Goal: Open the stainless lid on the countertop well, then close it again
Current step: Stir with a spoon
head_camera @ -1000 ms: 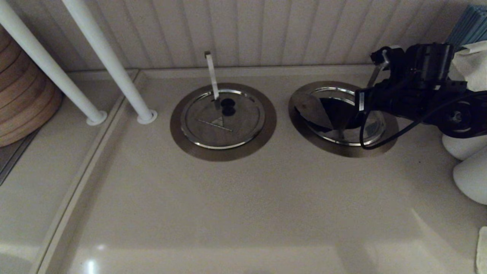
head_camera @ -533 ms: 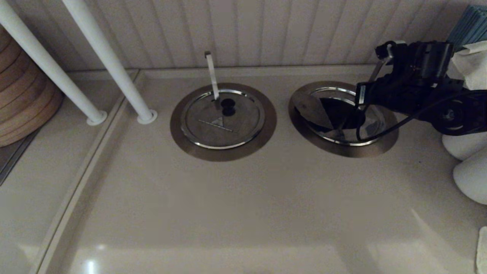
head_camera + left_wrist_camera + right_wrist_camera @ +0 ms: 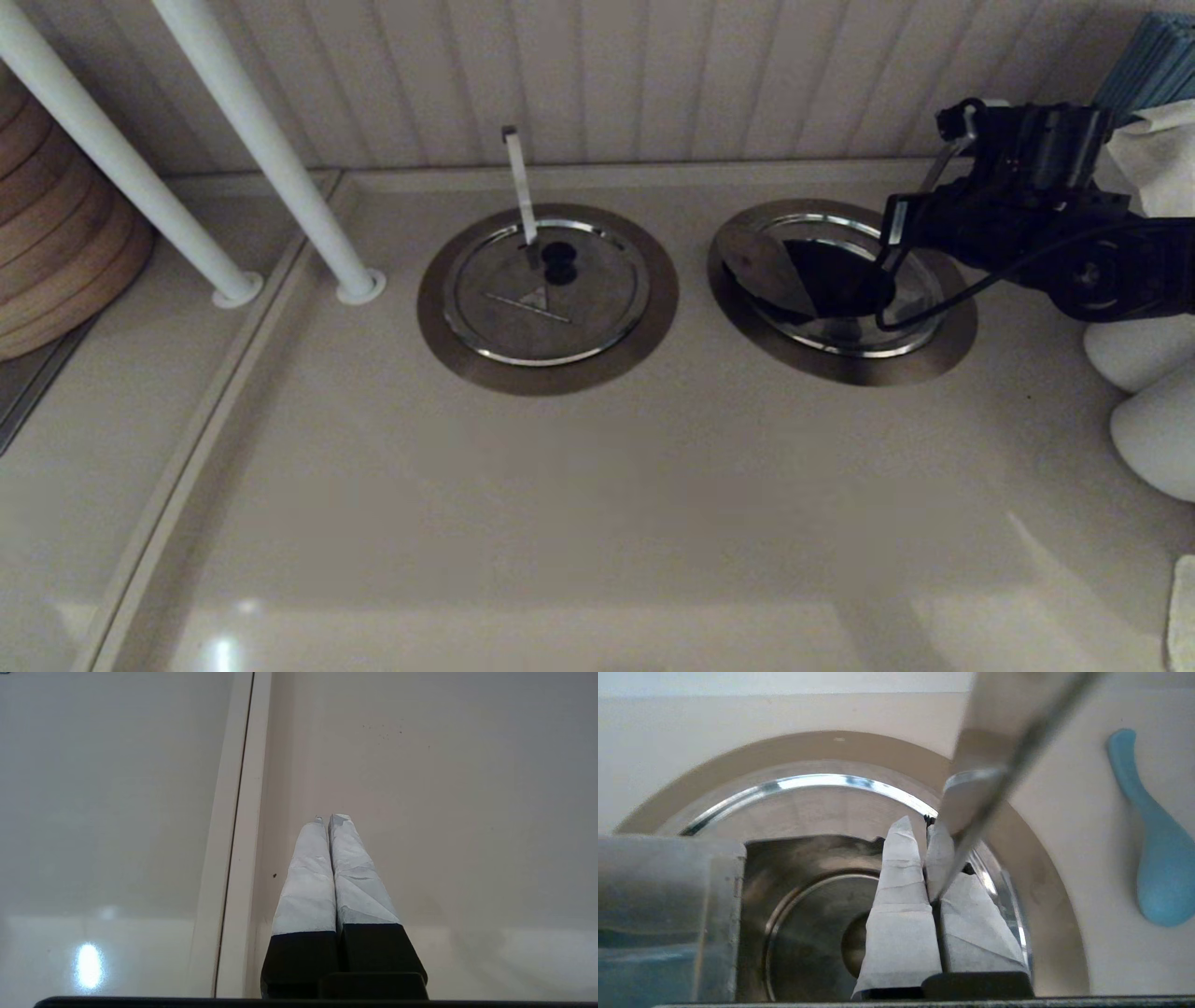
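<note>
Two end effectors, both pinched shut. Left end effector (image 3: 332, 819) parked over bare tabletop (image 3: 597, 485). Right end effector (image 3: 920, 826) sat at middle of stainless lid (image 3: 822, 322), which stood open at right-hand countertop well (image 3: 934, 359); dark inside showing. Closing likely needed slow lowering clear of diagonal strip (image 3: 934, 173), rim flush before letting go.

place: kitchen | evidence: beige countertop (image 3: 579, 485) with steel-lidded wells beside the right gripper (image 3: 920, 826), panelled splashback (image 3: 653, 84), blue spoon (image 3: 1153, 858)
</note>
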You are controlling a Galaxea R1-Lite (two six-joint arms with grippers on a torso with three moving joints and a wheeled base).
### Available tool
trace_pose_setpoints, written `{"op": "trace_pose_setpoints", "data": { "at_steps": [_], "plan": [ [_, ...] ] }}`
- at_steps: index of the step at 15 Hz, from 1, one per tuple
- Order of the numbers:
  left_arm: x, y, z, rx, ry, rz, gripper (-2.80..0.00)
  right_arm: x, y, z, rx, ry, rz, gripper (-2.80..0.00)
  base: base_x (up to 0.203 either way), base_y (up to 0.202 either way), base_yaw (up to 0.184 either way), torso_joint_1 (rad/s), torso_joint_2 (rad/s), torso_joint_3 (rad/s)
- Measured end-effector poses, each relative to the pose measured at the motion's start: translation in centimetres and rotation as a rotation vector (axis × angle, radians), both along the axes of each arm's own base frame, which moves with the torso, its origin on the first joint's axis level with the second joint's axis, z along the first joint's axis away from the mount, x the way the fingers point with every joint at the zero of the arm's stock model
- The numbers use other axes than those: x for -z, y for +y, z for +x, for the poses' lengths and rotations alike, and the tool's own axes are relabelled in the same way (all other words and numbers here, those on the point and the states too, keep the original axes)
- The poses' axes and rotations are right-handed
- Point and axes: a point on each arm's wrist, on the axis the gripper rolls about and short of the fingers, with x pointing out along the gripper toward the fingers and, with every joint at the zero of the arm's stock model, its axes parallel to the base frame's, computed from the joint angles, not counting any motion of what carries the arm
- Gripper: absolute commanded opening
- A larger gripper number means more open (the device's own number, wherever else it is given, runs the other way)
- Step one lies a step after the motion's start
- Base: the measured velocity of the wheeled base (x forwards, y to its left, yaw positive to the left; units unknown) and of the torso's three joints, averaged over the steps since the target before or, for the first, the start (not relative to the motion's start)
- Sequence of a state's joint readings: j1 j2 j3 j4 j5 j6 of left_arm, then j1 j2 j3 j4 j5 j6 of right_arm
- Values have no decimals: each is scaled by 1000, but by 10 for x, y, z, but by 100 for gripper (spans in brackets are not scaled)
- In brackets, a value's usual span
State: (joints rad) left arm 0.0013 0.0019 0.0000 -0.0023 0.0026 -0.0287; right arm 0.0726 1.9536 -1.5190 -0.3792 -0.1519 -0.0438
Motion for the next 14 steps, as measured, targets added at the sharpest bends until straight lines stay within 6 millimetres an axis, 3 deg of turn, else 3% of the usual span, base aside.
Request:
{"op": "trace_pose_setpoints", "data": {
  "at_steps": [13,14],
  "plan": [
    [0,0,0,1,0,0,-280,-5,0,5,0,-65,47,-280,0,0,0,0,0,0],
    [0,0,0,1,0,0,-280,-6,0,5,-1,-75,48,-50,0,0,0,0,0,0]
  ]
}}
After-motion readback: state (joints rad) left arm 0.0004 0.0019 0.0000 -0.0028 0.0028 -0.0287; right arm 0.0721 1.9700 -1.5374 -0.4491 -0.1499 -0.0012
